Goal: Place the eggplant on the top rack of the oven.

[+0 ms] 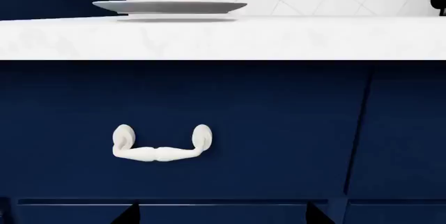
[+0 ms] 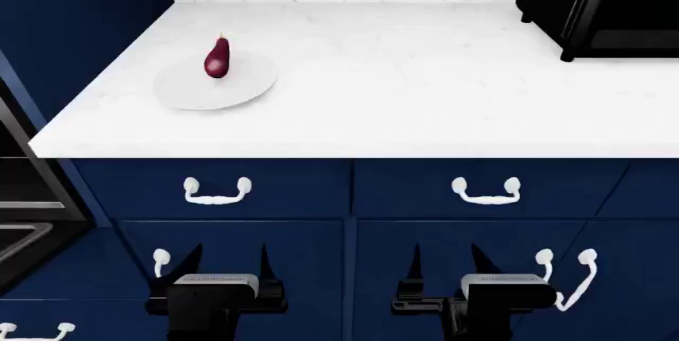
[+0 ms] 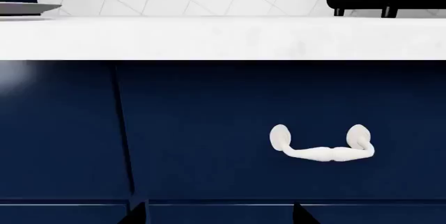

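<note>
Purple and glossy, the eggplant (image 2: 218,58) lies on a pale round plate (image 2: 215,87) toward the left rear part of the white marble table (image 2: 403,87). Both sets of jaws hang low in front of the navy drawers, well below and apart from it: the left gripper (image 2: 227,264) stands nearly straight beneath the plate, the right gripper (image 2: 446,264) farther off to the side. Each gripper's dark fingertips are spread apart, holding nothing. A black appliance (image 2: 605,3) sits at the table's right rear corner.

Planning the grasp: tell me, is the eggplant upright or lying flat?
Lying flat on the plate: the eggplant rests lengthwise, stem end toward the wall.
</note>
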`<state>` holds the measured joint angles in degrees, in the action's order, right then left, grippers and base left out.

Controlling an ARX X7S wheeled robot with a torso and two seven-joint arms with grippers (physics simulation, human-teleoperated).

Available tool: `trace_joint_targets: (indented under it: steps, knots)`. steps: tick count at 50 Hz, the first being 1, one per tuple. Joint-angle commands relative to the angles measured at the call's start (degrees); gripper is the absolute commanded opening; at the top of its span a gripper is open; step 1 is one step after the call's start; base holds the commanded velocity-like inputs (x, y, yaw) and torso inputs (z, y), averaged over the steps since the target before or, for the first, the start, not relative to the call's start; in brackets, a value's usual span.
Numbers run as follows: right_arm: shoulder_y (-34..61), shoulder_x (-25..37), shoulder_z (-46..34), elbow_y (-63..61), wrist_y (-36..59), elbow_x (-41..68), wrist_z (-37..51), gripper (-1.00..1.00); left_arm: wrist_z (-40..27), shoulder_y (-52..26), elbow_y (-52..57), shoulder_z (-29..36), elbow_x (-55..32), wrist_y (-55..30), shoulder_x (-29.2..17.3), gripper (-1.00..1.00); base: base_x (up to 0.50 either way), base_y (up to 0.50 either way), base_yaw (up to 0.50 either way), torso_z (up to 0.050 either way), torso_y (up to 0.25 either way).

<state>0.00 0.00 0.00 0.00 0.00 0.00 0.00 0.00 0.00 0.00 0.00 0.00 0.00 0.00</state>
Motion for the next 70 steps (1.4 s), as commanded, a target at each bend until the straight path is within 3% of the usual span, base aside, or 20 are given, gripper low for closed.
trace_joint_targets:
  steps: [1, 8, 31, 44, 46, 48, 51, 57, 61, 65, 66, 68, 70]
  knots:
    - [0.06, 0.88, -0.94, 0.3, -0.8, 1.41, 0.87, 1.0, 0.2, -0.41, -0.18, 0.73, -2.8, 0.13, -0.88, 1.0, 0.0, 0.0, 0.0, 0.0, 0.0]
    - [0.47, 2.27, -2.79, 0.89, -0.43, 2.33, 2.22, 1.0, -1.43, -0.39, -0.28, 2.39, -4.07, 0.19, -2.15, 1.0, 0.0, 0.0, 0.0, 0.0, 0.0]
    - [0.29, 4.35, -5.21, 0.45, -1.92, 4.19, 4.85, 1.0, -4.3, -0.74, -1.26, 5.14, -4.79, 0.96, -4.31, 1.0, 0.0, 0.0, 0.0, 0.05, 0.006]
    - [-0.85, 4.68, -5.78, -5.94, -1.89, 5.96, 6.12, 1.0, -4.89, 0.8, 6.63, 5.9, -7.4, -3.47, -5.63, 1.0, 0.0, 0.0, 0.0, 0.05, 0.005]
    - [-1.19, 5.31, -6.46, -11.67, 1.9, 5.71, 6.45, 1.0, -4.65, 1.23, 12.75, 6.04, -9.26, -8.57, -6.41, 1.0, 0.0, 0.0, 0.0, 0.05, 0.0]
    - [-1.23, 6.67, -7.56, -22.05, 11.19, 4.5, 7.07, 1.0, -7.37, -0.19, 19.96, 5.85, -7.97, -15.72, -7.49, 1.0, 0.0, 0.0, 0.0, 0.042, 0.0]
    - [-0.34, 9.61, -8.31, -35.88, 27.99, 4.22, 6.52, 1.0, -5.17, -1.36, 29.33, 5.23, -13.03, -25.84, -10.44, 1.0, 0.0, 0.0, 0.0, 0.0, 0.0]
    - [4.57, 10.91, -3.54, -51.26, 49.28, 11.82, 4.19, 1.0, -4.35, -6.43, 38.49, 4.61, -17.27, -38.04, -13.91, 1.0, 0.0, 0.0, 0.0, 0.0, 0.0]
    - [12.49, 10.53, 0.08, -59.26, 65.76, 17.95, 2.8, 1.0, -4.59, -13.39, 41.39, 1.13, -24.28, -51.73, -14.6, 1.0, 0.0, 0.0, 0.0, 0.0, 0.0]
    - [23.25, 13.03, 6.83, -59.96, 76.49, 37.96, 13.1, 1.0, -5.67, -20.92, 43.2, -3.46, -30.4, -63.24, -14.51, 1.0, 0.0, 0.0, 0.0, 0.0, 0.0]
    - [25.45, 13.91, 8.05, -59.94, 79.26, 43.56, 16.19, 1.0, -5.5, -21.54, 43.87, -3.12, -30.04, -62.53, -15.09, 1.0, 0.0, 0.0, 0.0, 0.0, 0.0]
    - [32.51, 13.67, 13.44, -59.88, 89.28, 56.36, 22.63, 1.0, -5.87, -26.08, 44.93, -6.77, -35.27, -71.71, -14.4, 1.0, 0.0, 0.0, 0.0, 0.0, 0.0]
    - [39.6, 20.17, 12.61, -55.12, 89.86, 73.55, 39.75, 1.0, -5.46, -28.37, 45.45, -7.39, -36.44, -73.32, -15.09, 1.0, 0.0, 0.0, 0.0, 0.0, 0.0]
